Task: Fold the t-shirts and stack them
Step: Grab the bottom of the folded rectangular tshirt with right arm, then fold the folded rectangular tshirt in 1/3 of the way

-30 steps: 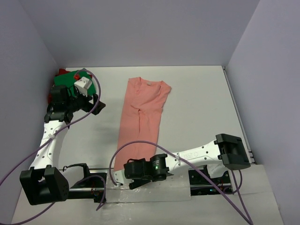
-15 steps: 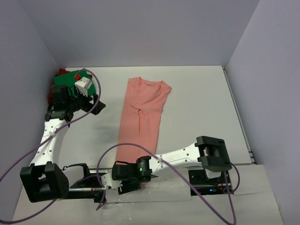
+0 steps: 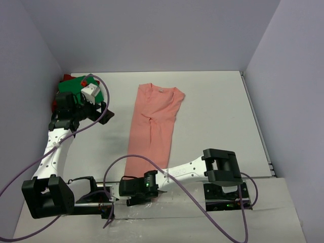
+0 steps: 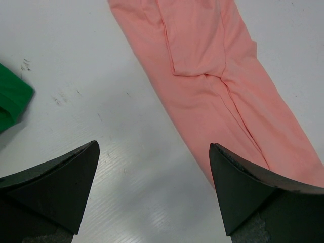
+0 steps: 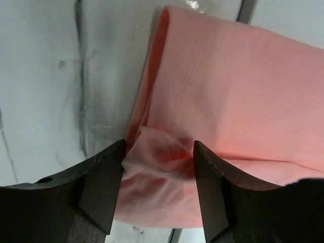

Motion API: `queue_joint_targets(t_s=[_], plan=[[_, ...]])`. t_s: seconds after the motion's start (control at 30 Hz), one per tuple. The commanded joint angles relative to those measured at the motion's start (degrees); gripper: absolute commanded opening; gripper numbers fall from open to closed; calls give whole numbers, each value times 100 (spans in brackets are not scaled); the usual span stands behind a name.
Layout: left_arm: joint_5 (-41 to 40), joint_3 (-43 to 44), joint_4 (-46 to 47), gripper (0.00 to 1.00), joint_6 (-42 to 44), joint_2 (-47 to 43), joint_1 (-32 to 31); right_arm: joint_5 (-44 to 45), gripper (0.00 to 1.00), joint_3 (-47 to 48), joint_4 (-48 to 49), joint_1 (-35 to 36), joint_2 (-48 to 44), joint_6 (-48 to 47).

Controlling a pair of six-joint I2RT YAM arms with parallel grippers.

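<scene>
The salmon-pink t-shirt point(image 3: 152, 126) lies folded into a long narrow strip down the middle of the table, collar at the far end. My right gripper point(image 3: 129, 192) is at the middle of its near hem. In the right wrist view the gripper point(image 5: 158, 167) has a bunched fold of the hem point(image 5: 162, 162) between its closing fingers. My left gripper point(image 3: 104, 109) hangs open and empty above bare table, left of the shirt point(image 4: 212, 86). The green t-shirt point(image 3: 71, 85) lies in the far left corner, over the red t-shirt point(image 3: 64, 77), which is mostly hidden.
Grey walls close the table on the left, back and right. A metal rail point(image 3: 192, 195) with the arm bases runs along the near edge. Purple cables point(image 3: 91, 121) loop from both arms. A green corner point(image 4: 10, 98) shows at the left wrist view's edge.
My right arm has swung a little left along the near edge, lowering its gripper to the middle of the shirt's hem. The left arm has not moved.
</scene>
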Motion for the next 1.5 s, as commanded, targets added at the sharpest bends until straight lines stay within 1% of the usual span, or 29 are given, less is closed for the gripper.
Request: queue_joint_targets(t_s=[0.0, 0.13, 0.23, 0.3, 0.33, 0.37, 0.43, 0.47, 0.5, 0.73, 0.87, 1.2, 1.37, 1.4, 1.47], plan=[[228, 101, 72, 99, 76, -39, 30, 383, 63, 359, -141, 26, 193, 181], [281, 101, 72, 99, 84, -4, 30, 217, 63, 552, -370, 35, 430, 313], [281, 92, 81, 99, 102, -13, 30, 348, 62, 570, -353, 26, 571, 366], [290, 57, 99, 99, 128, -39, 30, 357, 59, 596, -361, 35, 624, 401], [307, 57, 99, 99, 128, -48, 30, 357, 56, 605, -379, 26, 667, 401], [307, 40, 116, 99, 128, -48, 30, 357, 44, 614, -388, 26, 694, 418], [334, 5, 151, 99, 128, -66, 30, 428, 28, 640, -396, 26, 781, 445], [342, -4, 160, 99, 146, -66, 30, 454, 10, 640, -423, 26, 800, 436], [351, -13, 160, 99, 155, -74, 30, 506, 1, 640, -432, 26, 817, 419], [404, -22, 178, 99, 190, -13, 30, 761, 0, 509, -441, -141, 782, 331], [457, 40, 151, 99, 234, 66, 30, 1209, 0, 508, -396, -580, 572, 243], [597, 136, 125, 99, 295, 286, 30, 1675, 0, 833, -300, -1897, 0, -345], [668, 180, 81, 99, 331, 382, 30, 1685, 0, 930, -168, -2189, -193, -697], [676, 189, 81, 99, 331, 400, 30, 1850, 0, 939, -81, -2215, -211, -854], [694, 180, 72, 99, 348, 426, 30, 1878, 0, 1009, -71, -2312, -255, -996]])
